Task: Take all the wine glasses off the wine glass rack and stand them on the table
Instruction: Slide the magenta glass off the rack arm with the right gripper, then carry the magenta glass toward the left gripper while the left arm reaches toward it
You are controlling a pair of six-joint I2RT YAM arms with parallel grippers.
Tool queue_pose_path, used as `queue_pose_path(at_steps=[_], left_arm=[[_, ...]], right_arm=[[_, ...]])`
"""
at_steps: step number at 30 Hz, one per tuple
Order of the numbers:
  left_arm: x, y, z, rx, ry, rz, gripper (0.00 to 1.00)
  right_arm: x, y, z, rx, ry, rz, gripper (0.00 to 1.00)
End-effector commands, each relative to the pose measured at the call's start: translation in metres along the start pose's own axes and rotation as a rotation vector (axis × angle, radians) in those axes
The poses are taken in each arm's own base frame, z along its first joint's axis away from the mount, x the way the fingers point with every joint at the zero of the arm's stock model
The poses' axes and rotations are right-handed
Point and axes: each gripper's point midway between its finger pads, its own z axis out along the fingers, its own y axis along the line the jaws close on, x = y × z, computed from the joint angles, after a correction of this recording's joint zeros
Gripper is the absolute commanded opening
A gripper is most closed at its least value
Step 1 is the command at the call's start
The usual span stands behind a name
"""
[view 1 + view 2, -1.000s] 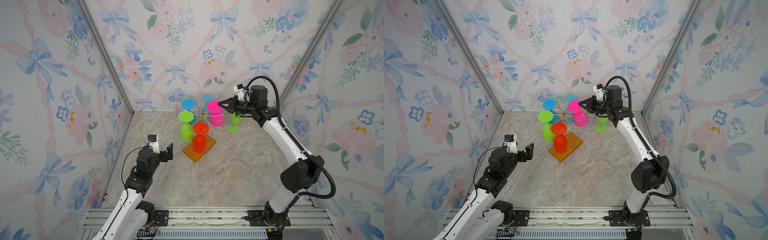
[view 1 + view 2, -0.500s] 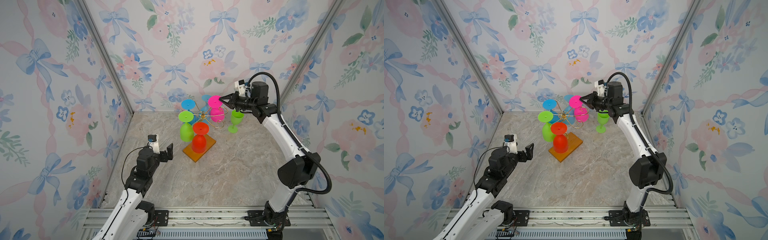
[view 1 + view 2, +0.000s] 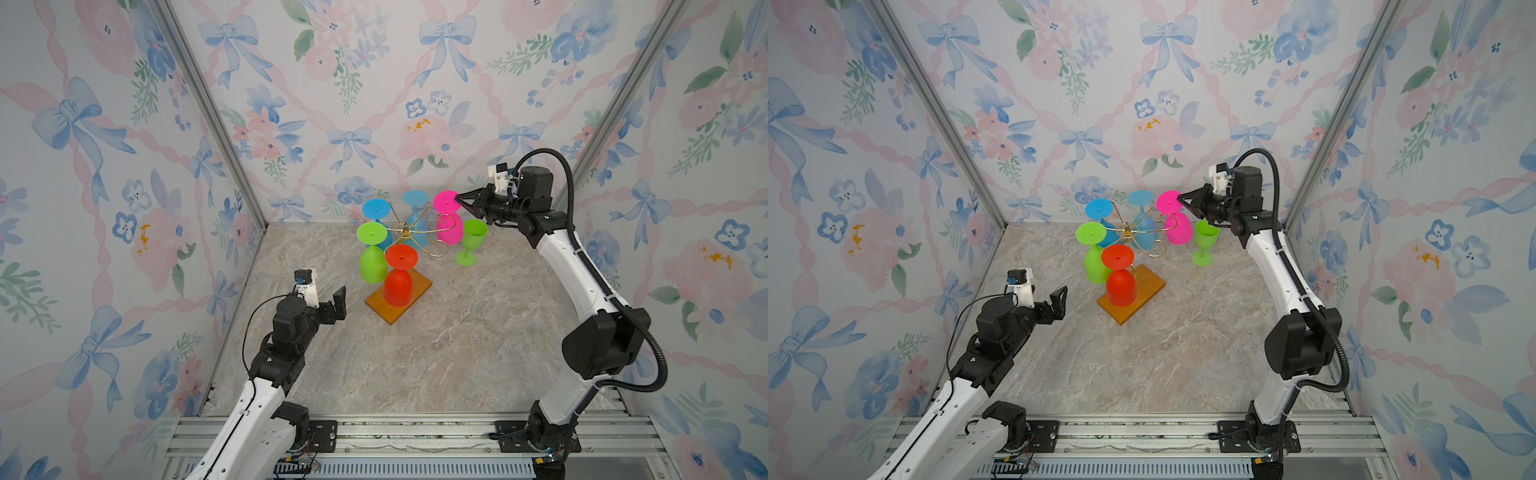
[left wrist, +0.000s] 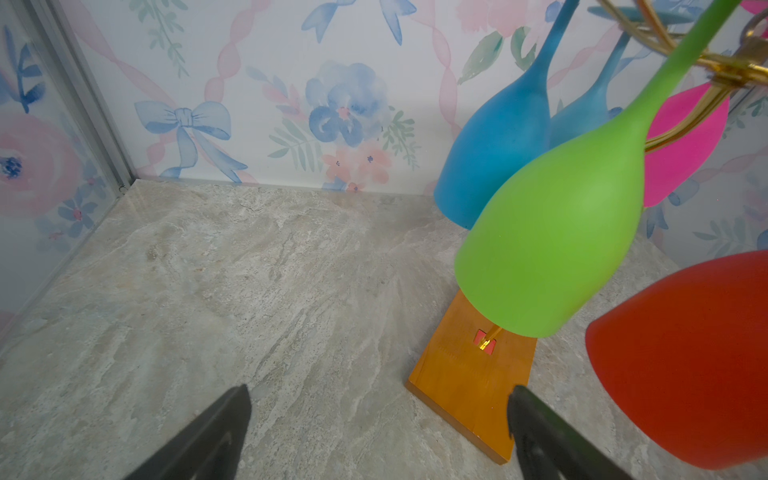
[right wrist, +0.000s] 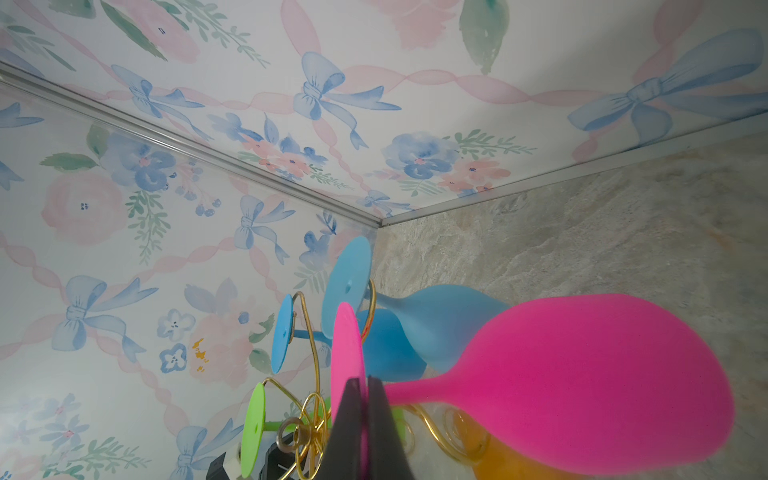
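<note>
The wine glass rack (image 3: 405,231) (image 3: 1128,231) is gold wire on an orange wooden base (image 3: 419,296) (image 4: 465,386). A pink wine glass (image 3: 449,230) (image 3: 1178,231) (image 5: 582,382) hangs bowl down at the rack's back right. My right gripper (image 3: 459,200) (image 3: 1180,200) (image 5: 367,381) is shut on the rim of its round foot. I cannot tell whether its stem is free of the curled arm. My left gripper (image 3: 333,300) (image 3: 1059,300) (image 4: 379,392) stands open and empty, well above the table, left of the base.
Red (image 3: 399,282), green (image 3: 372,262) and two blue (image 3: 376,208) (image 3: 415,200) glasses hang on the rack. A green glass (image 3: 472,241) (image 3: 1204,245) stands upright on the marble floor just under my right gripper. The back wall is close behind.
My right gripper has carried the pink glass's foot to the right, away from the rack's centre. The left arm has not moved.
</note>
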Motion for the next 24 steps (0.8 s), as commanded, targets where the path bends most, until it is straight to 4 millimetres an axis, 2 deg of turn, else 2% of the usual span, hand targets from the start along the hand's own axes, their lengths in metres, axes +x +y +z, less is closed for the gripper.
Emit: queue_pose_path(at_steps=[1, 2, 3, 7, 11, 16, 22, 24], left_arm=[[-0.019, -0.006, -0.009, 0.024, -0.016, -0.043, 0.98], [-0.026, -0.008, -0.012, 0.028, -0.017, -0.056, 0.98], [-0.035, -0.011, -0.015, 0.037, -0.016, -0.064, 0.98], [-0.079, -0.028, -0.033, 0.098, -0.054, -0.088, 0.98], [-0.114, -0.057, -0.05, 0.237, -0.078, -0.115, 0.98], [-0.13, -0.114, -0.061, 0.547, 0.017, -0.191, 0.96], [-0.162, -0.166, -0.092, 0.725, -0.004, -0.179, 0.95], [-0.165, -0.184, -0.099, 0.802, 0.009, -0.186, 0.93]], right_arm=[[-0.005, 0.028, -0.033, -0.033, -0.044, -0.059, 0.01], [-0.004, 0.024, -0.035, -0.025, -0.045, -0.059, 0.01], [-0.003, 0.034, -0.048, -0.033, -0.063, -0.081, 0.01], [0.003, 0.038, -0.071, -0.012, -0.087, -0.122, 0.01], [0.016, 0.049, -0.09, -0.007, -0.094, -0.19, 0.01], [0.035, 0.06, -0.11, -0.023, -0.096, -0.261, 0.01], [0.065, 0.071, -0.125, -0.03, -0.055, -0.382, 0.01], [0.077, 0.08, -0.129, -0.066, -0.045, -0.428, 0.01]])
